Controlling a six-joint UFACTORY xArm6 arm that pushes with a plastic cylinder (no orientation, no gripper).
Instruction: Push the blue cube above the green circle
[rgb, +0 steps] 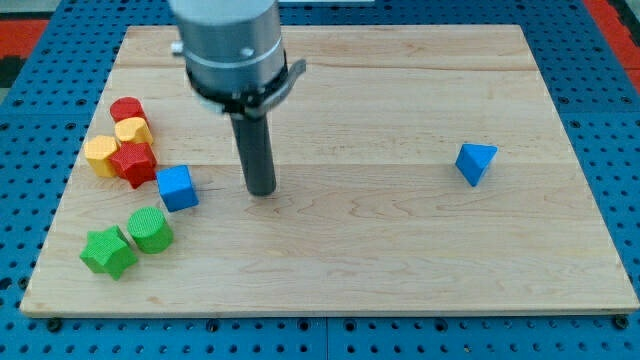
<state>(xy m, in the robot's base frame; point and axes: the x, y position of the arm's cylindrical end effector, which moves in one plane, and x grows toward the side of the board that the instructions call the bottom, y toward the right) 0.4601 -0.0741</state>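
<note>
My tip (261, 190) rests on the bench (400, 260), just right of the blue cube (177, 187), not touching. Cube already sits above the green circle (150, 229), so little pushing looks needed. Tool has no jaws, just a rod.

No text, label, brand, number or sign can be read anywhere in the camera view.
</note>
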